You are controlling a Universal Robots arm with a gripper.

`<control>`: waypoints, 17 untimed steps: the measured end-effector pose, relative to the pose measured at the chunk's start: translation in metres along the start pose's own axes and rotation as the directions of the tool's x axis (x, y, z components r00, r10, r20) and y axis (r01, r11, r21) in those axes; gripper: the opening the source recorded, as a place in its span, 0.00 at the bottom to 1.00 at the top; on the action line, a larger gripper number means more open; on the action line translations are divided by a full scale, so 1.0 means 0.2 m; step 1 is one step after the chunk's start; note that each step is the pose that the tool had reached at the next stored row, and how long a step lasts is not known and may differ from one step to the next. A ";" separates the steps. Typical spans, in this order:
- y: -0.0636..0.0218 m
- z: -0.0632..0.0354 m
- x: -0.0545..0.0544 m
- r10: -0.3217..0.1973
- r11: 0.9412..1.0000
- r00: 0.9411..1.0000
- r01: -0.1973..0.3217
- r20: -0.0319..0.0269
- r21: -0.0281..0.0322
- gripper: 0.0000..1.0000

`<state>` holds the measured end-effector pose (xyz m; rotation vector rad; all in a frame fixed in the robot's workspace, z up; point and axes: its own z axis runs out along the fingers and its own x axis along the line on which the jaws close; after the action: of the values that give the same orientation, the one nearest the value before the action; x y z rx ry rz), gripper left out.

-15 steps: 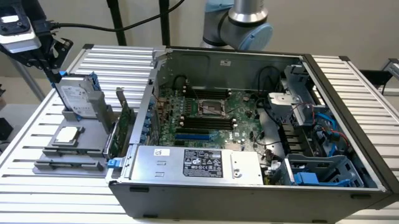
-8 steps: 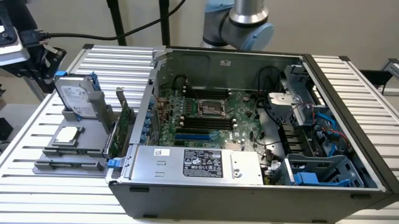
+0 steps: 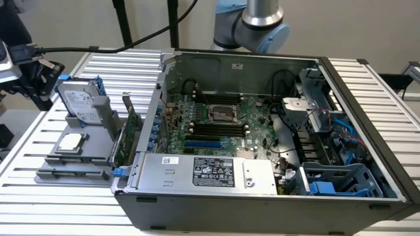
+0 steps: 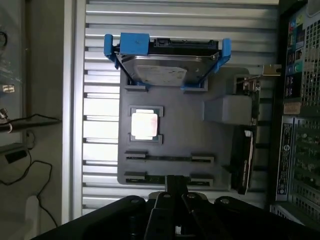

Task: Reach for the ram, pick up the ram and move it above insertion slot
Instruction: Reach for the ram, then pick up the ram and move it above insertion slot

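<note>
The ram point(image 4: 167, 158) shows edge-on as a long thin dark strip held between two small cradles of the grey holder tray point(image 4: 185, 125). In the exterior view it sits near the tray's front point(image 3: 75, 160). A second similar strip point(image 4: 145, 178) lies just beside it. My gripper point(image 4: 176, 186) hangs above the tray's edge near these strips, apart from them and holding nothing. It is seen high at the exterior view's left point(image 3: 41, 86), above the tray. The black memory slots point(image 3: 217, 129) lie on the motherboard inside the open case.
On the tray stand a hard drive in a blue caddy point(image 3: 82, 101), a CPU point(image 3: 70, 142) and a taller green card with a metal bracket point(image 3: 131, 132). The open computer case point(image 3: 262, 196) takes up the exterior view's right. A slatted metal table point(image 3: 118, 61) carries everything.
</note>
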<state>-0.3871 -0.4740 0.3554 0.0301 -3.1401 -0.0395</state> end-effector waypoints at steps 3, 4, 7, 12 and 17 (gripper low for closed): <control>-0.040 0.008 -0.01 0.000 1.000 1.000 0.000 0.000 0.004 0.11; -0.054 0.011 -0.02 0.000 1.000 1.000 0.000 0.000 0.005 0.11; -0.091 0.025 -0.03 0.000 1.000 1.000 0.000 0.000 0.009 0.11; -0.142 0.047 -0.05 0.000 1.000 1.000 0.000 0.000 0.016 0.11; -0.144 0.047 -0.05 0.000 1.000 1.000 0.000 -0.001 0.016 0.11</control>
<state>-0.3762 -0.5024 0.3453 0.0299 -3.1397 -0.0149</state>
